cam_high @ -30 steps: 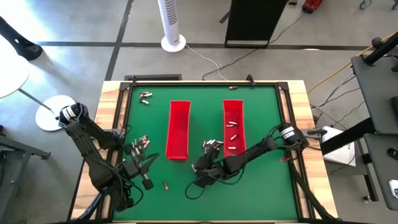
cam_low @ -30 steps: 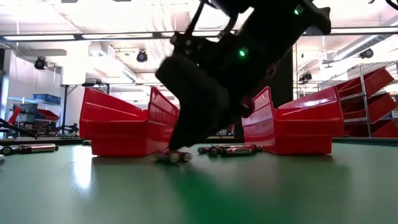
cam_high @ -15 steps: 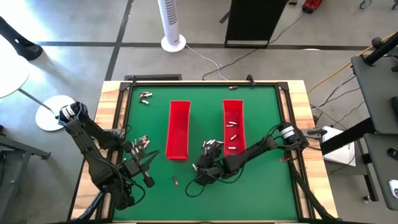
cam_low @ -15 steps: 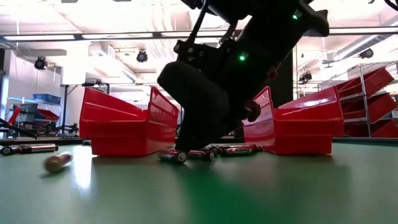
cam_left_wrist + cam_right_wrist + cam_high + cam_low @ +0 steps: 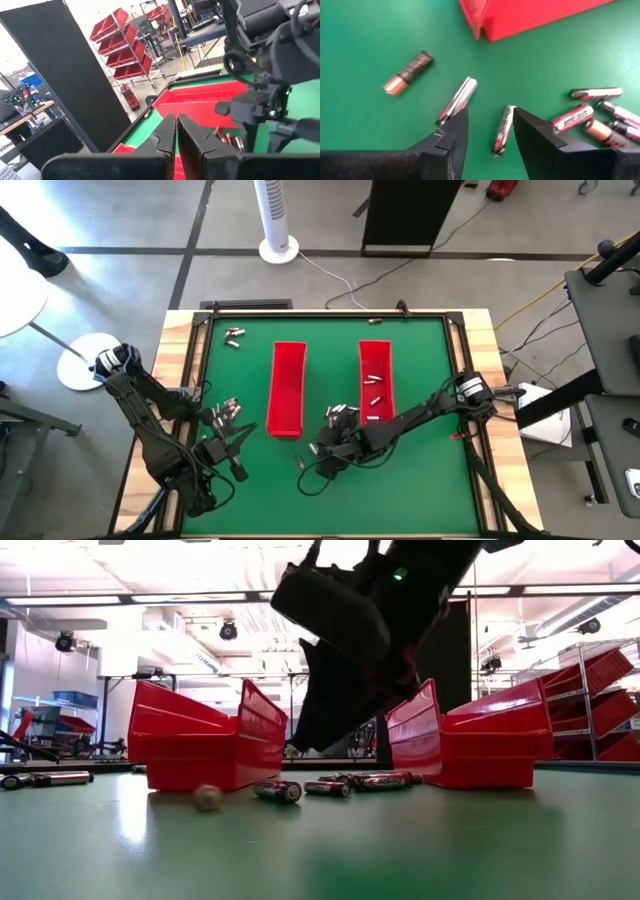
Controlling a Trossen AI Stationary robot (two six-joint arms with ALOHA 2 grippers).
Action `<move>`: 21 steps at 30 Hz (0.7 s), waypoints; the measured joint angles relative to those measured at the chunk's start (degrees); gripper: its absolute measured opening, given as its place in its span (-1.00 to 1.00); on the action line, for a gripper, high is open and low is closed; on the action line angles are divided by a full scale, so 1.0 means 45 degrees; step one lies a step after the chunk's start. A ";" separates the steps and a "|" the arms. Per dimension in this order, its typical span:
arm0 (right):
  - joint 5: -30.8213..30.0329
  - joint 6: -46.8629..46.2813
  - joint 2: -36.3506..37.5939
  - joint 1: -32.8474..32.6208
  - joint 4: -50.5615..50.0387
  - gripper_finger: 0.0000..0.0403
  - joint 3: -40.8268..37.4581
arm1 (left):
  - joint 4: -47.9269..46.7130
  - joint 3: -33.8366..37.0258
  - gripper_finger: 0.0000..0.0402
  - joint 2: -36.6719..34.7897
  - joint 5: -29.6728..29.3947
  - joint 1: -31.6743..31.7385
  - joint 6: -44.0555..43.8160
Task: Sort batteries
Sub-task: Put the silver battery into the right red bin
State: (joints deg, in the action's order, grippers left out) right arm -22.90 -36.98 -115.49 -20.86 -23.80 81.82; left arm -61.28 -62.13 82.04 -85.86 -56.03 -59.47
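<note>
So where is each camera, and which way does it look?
High view: above, looking straight down; both arms show.
Low view: at table height, looking across; the right arm hangs above.
Left wrist view: on the left arm, past its shut fingers.
Right wrist view: looks down between open fingers.
Shared: red trays, batteries.

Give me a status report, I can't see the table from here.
Right end effector open, low over a silver battery near the right tray. Left end effector shut, empty, waiting. Loose battery on the mat.
</note>
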 joint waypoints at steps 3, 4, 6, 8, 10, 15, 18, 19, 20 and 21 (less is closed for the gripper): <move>0.0007 -0.0356 -0.0204 -0.0021 -0.0018 -0.30 -0.0159 | -0.0037 0.0000 -1.00 0.0000 0.0117 0.0000 0.0119; 0.0002 -0.0440 -0.0275 -0.0008 -0.0063 -0.31 -0.0212 | -0.0037 0.0000 -1.00 0.0000 0.0228 0.0000 0.0119; -0.0003 -0.0443 -0.0364 0.0017 -0.0003 -0.33 -0.0283 | -0.0034 0.0000 -1.00 0.0000 0.0296 0.0000 0.0119; 0.0063 -0.0446 -0.0415 0.0054 0.0006 -0.36 -0.0376 | -0.0034 0.0005 -1.00 0.0000 0.0296 0.0000 0.0119; 0.0326 -0.0455 -0.0573 0.0086 0.0021 -0.40 -0.0386 | -0.0029 0.0005 -1.00 0.0005 0.0296 0.0000 0.0119; 0.0678 -0.0480 -0.0712 0.0061 0.0071 -0.52 -0.0398 | -0.0034 0.0005 -1.00 0.0010 0.0297 0.0000 0.0119; 0.0706 -0.0488 -0.0721 -0.0058 0.0094 -0.60 -0.0398 | -0.0030 0.0010 -1.00 0.0010 0.0306 0.0000 0.0119; 0.0675 -0.0448 -0.0721 -0.0131 0.0103 -0.63 -0.0401 | -0.0030 0.0010 -1.00 0.0010 0.0306 0.0000 0.0119; 0.0621 -0.0430 -0.0726 -0.0220 0.0109 -0.66 -0.0403 | -0.0033 0.0010 -1.00 0.0010 0.0306 0.0000 0.0119; 0.0558 -0.0388 -0.0736 -0.0312 0.0115 -0.69 -0.0410 | -0.0029 0.0010 -1.00 0.0010 0.0306 0.0000 0.0119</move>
State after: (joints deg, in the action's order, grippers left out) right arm -20.39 -38.73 -118.80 -22.26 -23.29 79.97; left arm -61.41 -62.08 82.08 -84.49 -56.03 -58.94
